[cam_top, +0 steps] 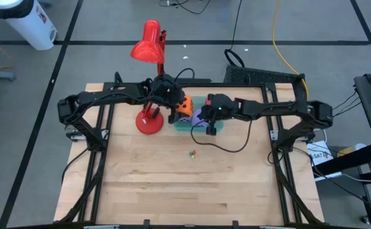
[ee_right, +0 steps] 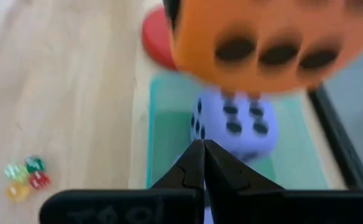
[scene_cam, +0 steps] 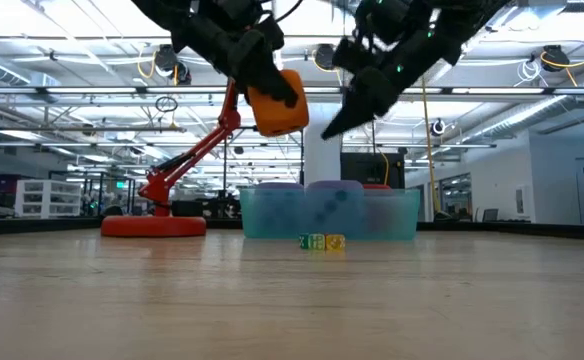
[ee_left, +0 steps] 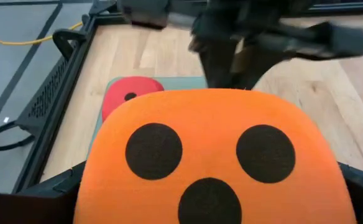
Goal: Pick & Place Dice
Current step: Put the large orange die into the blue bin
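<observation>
My left gripper (scene_cam: 262, 75) is wide open around the orange die (scene_cam: 277, 100), which hangs in the air above the teal tray (scene_cam: 327, 215). In the left wrist view the orange die (ee_left: 209, 155) fills the frame, and a red die (ee_left: 128, 96) lies in the tray behind it. A purple-blue die (ee_right: 234, 124) rests in the tray (ee_right: 169, 124). My right gripper (ee_right: 203, 149) is shut and hovers over the tray's near side, just short of the purple-blue die and touching nothing. A second purple-blue die does not show plainly. My left gripper holds the orange die between its two fingers, one on each of two opposite sides (ee_left: 91, 186). The fingers (scene_cam: 257, 60) come slanting down from above and from the table's left. The die is lifted clear, slightly tilted, over the tray's left end.
A red desk lamp stands with its round base (cam_top: 149, 121) just left of the tray (cam_top: 184, 126). A few tiny coloured dice (cam_top: 192, 153) lie on the wood nearer than the tray. Bare tabletop stretches toward the near edge.
</observation>
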### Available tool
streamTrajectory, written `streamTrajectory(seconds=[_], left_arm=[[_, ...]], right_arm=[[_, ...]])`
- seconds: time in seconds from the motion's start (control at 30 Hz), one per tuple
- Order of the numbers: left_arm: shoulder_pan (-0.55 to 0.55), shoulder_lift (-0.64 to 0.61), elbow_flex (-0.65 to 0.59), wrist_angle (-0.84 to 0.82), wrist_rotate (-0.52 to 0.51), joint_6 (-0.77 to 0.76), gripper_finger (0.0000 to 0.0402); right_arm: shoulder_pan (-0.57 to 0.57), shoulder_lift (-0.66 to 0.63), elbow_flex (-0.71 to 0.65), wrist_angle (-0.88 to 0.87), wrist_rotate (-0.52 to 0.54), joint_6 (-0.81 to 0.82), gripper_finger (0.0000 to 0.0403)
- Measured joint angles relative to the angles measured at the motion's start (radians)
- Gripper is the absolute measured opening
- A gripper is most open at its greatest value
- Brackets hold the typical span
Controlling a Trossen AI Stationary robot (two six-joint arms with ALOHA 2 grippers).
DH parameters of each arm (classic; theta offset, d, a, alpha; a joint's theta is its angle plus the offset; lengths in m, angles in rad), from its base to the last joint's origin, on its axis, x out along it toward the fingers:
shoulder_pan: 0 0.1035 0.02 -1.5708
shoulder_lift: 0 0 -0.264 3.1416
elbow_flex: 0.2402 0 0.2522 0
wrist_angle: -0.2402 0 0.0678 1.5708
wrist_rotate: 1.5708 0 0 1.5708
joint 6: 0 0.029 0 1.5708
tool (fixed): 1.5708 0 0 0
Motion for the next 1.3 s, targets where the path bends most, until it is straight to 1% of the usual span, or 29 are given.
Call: streamTrajectory(seconds=[0.23,0.4,0.57,0.77,1.0,1.07,1.13,1.3], left_arm=[[0.0,0.001,0.0,0.03,0.0,-0.024,0.04],[-0.009,0.017,0.0,0.053,0.0,-0.026,0.04],[-0.026,0.048,-0.001,0.069,-0.013,-0.022,0.04],[-0.05,0.066,-0.001,0.09,-0.033,0.025,0.04],[-0.061,0.069,-0.003,0.095,0.026,0.04,0.04],[-0.062,0.069,-0.003,0.094,0.029,0.037,0.04],[-0.062,0.069,-0.003,0.097,0.038,0.03,0.04],[-0.062,0.069,-0.003,0.099,0.022,0.019,0.04]], right_arm=[[0.077,-0.07,0.002,0.022,-0.003,-0.029,0.0],[0.107,-0.072,0.003,0.133,0.032,-0.065,0.0],[0.089,-0.064,0.004,0.165,0.112,-0.076,0.0],[0.047,-0.049,0.003,0.151,0.102,-0.057,0.0],[0.021,-0.019,0.005,0.148,0.1,-0.045,0.0],[0.017,-0.017,0.005,0.144,0.103,-0.041,0.0],[0.017,-0.017,0.005,0.141,0.13,-0.042,0.0],[0.009,-0.016,0.005,0.13,0.125,-0.04,0.0]])
